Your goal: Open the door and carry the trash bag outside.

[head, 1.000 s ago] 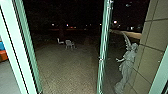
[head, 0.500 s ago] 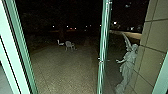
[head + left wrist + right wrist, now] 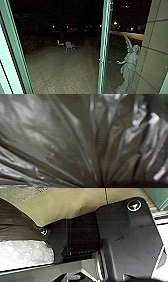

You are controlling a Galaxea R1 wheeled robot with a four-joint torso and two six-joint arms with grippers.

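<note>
The trash bag (image 3: 62, 144), dark and shiny, lies close before the camera in the left wrist view. Its folds draw together at my left gripper (image 3: 101, 184), which is shut on the gathered plastic. A dark, bulging part of what looks like the bag (image 3: 17, 223) appears beside the robot's plate in the right wrist view. In the head view, the green edge of a door (image 3: 103, 50) stands upright right of centre, and a green frame (image 3: 18, 50) slants along the left. The paved yard shows between them.
Outside it is dark. Pale chairs (image 3: 70, 46) stand on the paving (image 3: 62, 72) farther out. Right of the door edge, a winged statue (image 3: 130, 62) stands beside a tiled wall (image 3: 156, 50). Pale, crumpled material (image 3: 25, 253) shows in the right wrist view.
The head camera has shifted with the robot: the left frame sits farther left in the view, and the coloured objects beyond it have left the picture.
</note>
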